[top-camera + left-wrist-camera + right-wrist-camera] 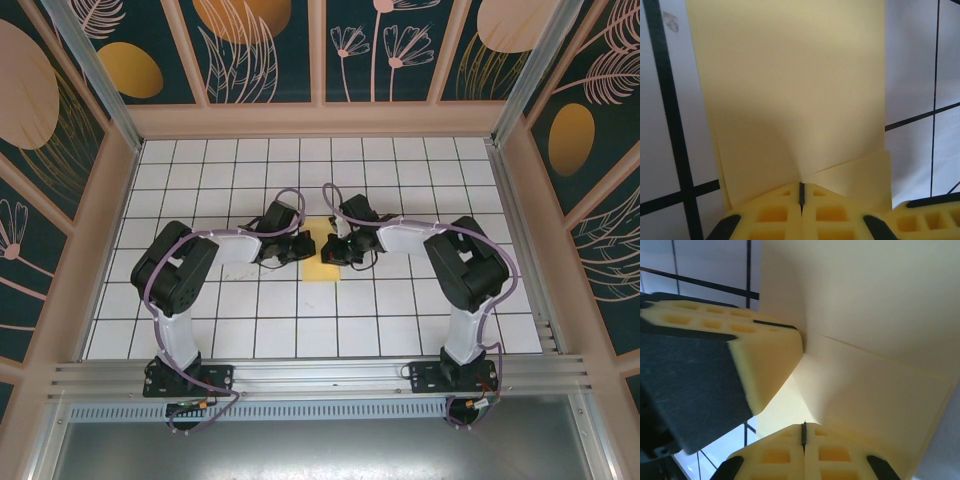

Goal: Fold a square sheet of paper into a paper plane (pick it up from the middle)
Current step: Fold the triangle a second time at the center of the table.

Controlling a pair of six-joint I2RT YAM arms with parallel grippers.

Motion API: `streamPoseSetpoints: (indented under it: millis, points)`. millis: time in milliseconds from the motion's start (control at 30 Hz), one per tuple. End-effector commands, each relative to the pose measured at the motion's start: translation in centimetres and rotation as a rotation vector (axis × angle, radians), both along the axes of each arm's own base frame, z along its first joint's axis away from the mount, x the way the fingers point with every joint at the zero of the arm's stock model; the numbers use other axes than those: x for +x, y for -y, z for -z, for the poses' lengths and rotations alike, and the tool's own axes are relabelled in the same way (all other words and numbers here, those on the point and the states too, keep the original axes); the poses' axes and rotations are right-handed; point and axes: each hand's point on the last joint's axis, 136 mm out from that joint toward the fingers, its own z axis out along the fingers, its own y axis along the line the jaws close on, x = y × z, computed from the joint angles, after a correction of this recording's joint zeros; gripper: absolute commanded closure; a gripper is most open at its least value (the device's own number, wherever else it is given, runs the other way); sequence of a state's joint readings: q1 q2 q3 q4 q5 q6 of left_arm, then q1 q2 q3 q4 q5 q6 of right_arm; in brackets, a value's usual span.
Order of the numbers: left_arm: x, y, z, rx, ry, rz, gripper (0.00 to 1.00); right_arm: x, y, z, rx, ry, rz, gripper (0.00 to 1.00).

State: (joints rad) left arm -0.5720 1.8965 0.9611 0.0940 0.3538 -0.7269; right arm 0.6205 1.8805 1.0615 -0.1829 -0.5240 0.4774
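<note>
Both arms bend inward and meet over the middle of the table (200,320). The left gripper (801,196) and the right gripper (803,432), fingers together, each pinch the square sheet of paper (320,268) there.

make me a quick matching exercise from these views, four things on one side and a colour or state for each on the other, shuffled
Things:
1. left hand
2. square sheet of paper
3. table
4. back wall

Colour or state:
A. white tiles with dark grid lines
B. dark teal with plant drawings
C. shut, pinching the sheet's edge
D. pale yellow, plain, with a crease running from the pinch

Pairs: 1-C, 2-D, 3-A, 4-B
</note>
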Motion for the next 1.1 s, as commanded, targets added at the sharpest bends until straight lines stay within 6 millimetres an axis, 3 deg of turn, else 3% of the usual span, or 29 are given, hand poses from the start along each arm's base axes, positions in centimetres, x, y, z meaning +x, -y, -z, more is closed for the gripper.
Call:
streamPoseSetpoints:
  millis: [0,200,467,767,867,967,1067]
  points:
    - [-1.3,-2.4,3.3,0.138,-0.083,-0.053,1.0,0.1,-0.5,0.5,-0.014,-0.016,-0.003,1.0]
    - [-2.0,-3.6,4.8,0.199,-0.134,-0.082,1.0,-0.4,0.4,1.5,-0.062,-0.028,-0.004,1.0]
    - [-3.0,-5.3,6.5,0.285,-0.181,-0.113,1.0,-4.0,3.3,2.5,-0.118,-0.068,-0.052,1.0]
    - [-3.2,-4.9,6.5,0.257,-0.182,-0.104,1.0,-7.2,6.3,2.8,-0.083,-0.102,-0.011,1.0]
    - [-2.5,-3.7,5.3,0.195,-0.151,-0.085,1.0,-6.4,6.4,1.5,-0.045,-0.064,0.021,1.0]
    - [-1.5,-2.2,3.1,0.121,-0.111,-0.063,0.98,-4.1,5.4,-1.6,0.031,0.025,0.066,1.0]
    - [0.6,0.0,-1.8,0.003,-0.024,-0.053,0.79,-2.0,4.5,-4.3,0.104,0.096,0.125,1.0]
